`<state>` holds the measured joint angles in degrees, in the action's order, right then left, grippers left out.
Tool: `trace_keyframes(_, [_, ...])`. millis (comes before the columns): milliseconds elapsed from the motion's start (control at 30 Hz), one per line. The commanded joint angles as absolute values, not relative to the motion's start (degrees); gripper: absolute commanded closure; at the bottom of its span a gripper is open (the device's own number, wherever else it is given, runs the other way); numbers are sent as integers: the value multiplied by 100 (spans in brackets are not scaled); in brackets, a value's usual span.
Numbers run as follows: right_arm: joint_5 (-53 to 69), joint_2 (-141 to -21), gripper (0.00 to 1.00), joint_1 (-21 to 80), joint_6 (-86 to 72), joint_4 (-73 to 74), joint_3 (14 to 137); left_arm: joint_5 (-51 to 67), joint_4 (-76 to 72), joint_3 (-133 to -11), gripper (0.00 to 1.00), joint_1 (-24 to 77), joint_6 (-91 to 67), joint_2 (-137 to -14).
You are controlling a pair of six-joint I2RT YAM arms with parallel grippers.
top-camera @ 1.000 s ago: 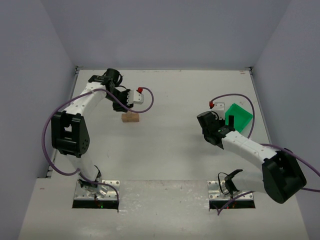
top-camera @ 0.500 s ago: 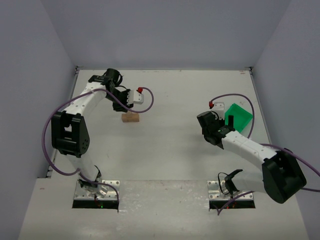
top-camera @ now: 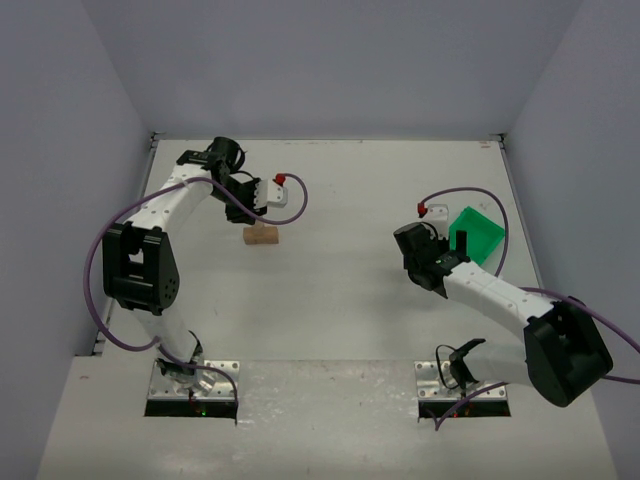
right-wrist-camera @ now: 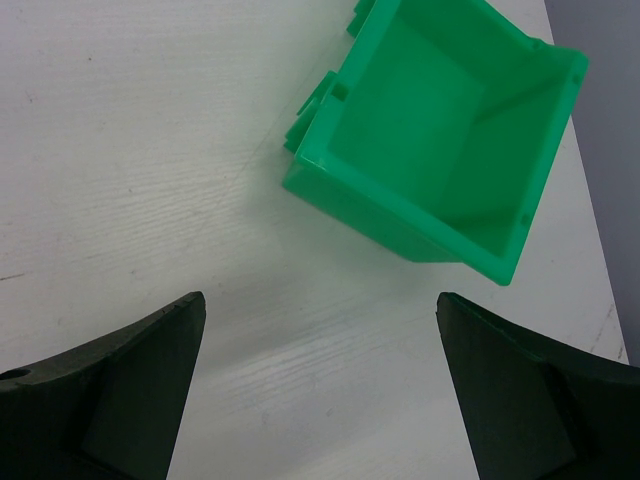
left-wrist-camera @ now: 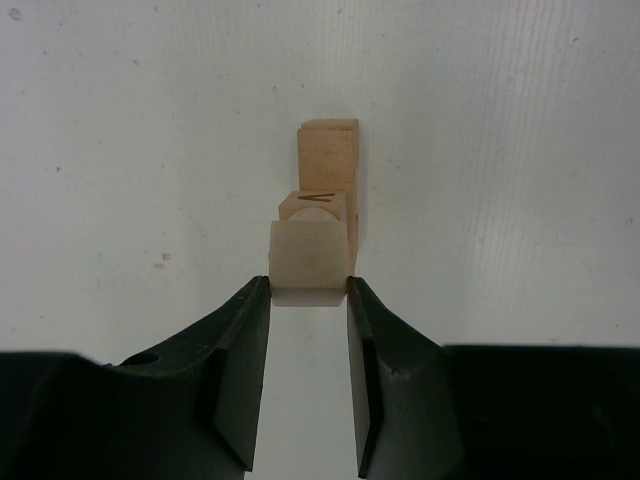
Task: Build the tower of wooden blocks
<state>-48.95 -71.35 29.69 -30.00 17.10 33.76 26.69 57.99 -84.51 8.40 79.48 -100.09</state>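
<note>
The wood block tower [top-camera: 260, 235] stands at the left middle of the table as a small tan stack. In the left wrist view I see a longer bar [left-wrist-camera: 328, 160] lying on the table, a cube [left-wrist-camera: 316, 205] on it, and a paler cube [left-wrist-camera: 310, 260] nearest the camera. My left gripper [left-wrist-camera: 309, 285] is shut on that pale cube, both fingertips pressed against its sides. From above, the left gripper [top-camera: 262, 213] hangs right over the stack. My right gripper [right-wrist-camera: 320, 300] is open wide over bare table, holding nothing; it sits at the right middle of the table [top-camera: 418, 250].
A bright green plastic bin [top-camera: 477, 233] lies tilted at the right, just beyond the right gripper; its open inside [right-wrist-camera: 440, 130] shows no contents. Purple cables loop off both wrists. Grey walls close in the table at the back and both sides.
</note>
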Motion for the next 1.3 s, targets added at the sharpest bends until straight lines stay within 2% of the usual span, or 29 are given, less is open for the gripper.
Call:
trace_keyframes(0, [-4992,-7179,1,2944,-3043,1607,3604,2819,5671,-8655,81,782,7965,-9977])
trace_keyframes(467, [-4852,-7146,1,2936,-2971,1547,3586,2716,5555,-8596,73,782,7840,-9949])
trace_keyframes(1267, [-4871,-7102,1,2942,-2971,1549,3579,2900,5779,-8521,66,800,8139,-9851])
